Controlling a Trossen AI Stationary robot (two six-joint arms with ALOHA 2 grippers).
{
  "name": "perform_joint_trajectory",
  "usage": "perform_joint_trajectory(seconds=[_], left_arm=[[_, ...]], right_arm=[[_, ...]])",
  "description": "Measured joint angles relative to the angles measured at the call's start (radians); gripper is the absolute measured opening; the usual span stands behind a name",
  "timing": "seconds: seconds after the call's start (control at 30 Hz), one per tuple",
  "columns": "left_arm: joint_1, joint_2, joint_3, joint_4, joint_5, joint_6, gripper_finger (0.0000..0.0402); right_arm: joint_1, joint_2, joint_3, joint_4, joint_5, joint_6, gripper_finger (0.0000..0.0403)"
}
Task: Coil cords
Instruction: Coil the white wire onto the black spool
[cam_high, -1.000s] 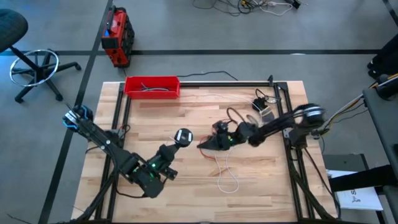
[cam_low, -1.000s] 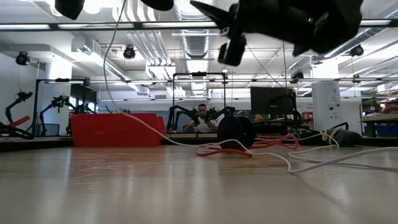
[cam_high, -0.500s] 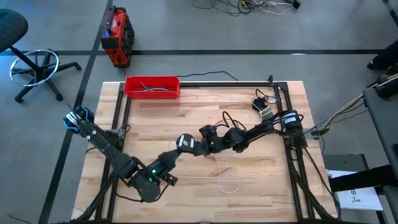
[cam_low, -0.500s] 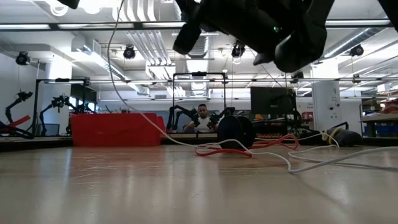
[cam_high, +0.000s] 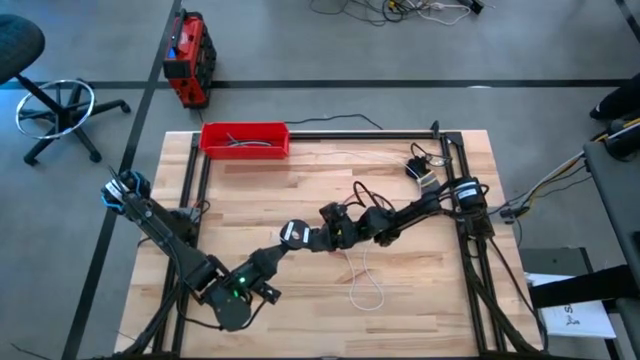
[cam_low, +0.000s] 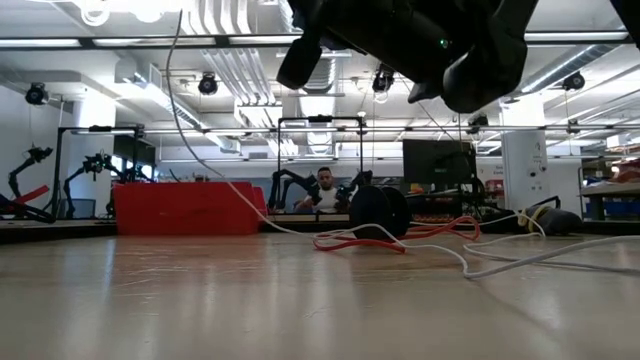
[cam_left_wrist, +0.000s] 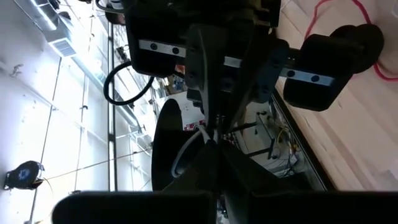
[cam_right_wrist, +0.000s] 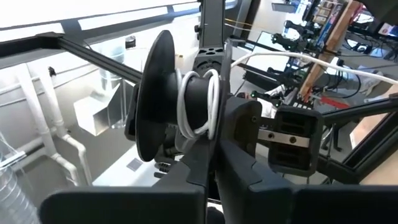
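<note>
Centrally, above mid-table: left gripper (cam_high: 291, 234) clenched on a black spool (cam_right_wrist: 163, 104) wound with white cord (cam_right_wrist: 208, 103), right gripper (cam_high: 322, 237) pinching the spool's rim; red cord (cam_low: 362, 241) and loose white loop (cam_high: 366, 290) lying on the table (cam_high: 460, 300).

Both arms cropped at low view's top, white cord (cam_low: 180, 90) leaving frame upward

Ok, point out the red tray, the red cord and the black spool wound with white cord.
Red plastic tray (cam_high: 245, 140): high view, on its long front wall.
Thin red cord (cam_low: 365, 243): low view, on the strand lying on the table.
Black round spool with white cord (cam_right_wrist: 189, 112): right wrist view, on the wound white turns.
</note>
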Motion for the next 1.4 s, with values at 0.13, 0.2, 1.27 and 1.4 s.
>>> perform_joint_trajectory(seconds=[0.13, 0.2, 1.27, 1.4], left_arm=[[0.000, 0.000, 0.000, 0.000, 0.000, 0.001, 0.0000], [0.000, 0.000, 0.000, 0.000, -0.001, 0.000, 0.0000], [-0.007, -0.050, 0.006, -0.057, -0.039, -0.516, 0.0158], [-0.006, -0.087, 0.008, -0.105, -0.021, -0.669, 0.0168]], right_arm=[[0.000, -0.001, 0.002, -0.009, -0.005, -0.018, 0.0005], [0.000, -0.001, 0.002, -0.009, -0.008, -0.022, 0.0004], [-0.002, -0.373, -0.003, -0.882, -0.037, -0.595, 0.0000], [-0.002, -0.443, -0.004, -1.032, 0.009, -0.639, 0.0000]])
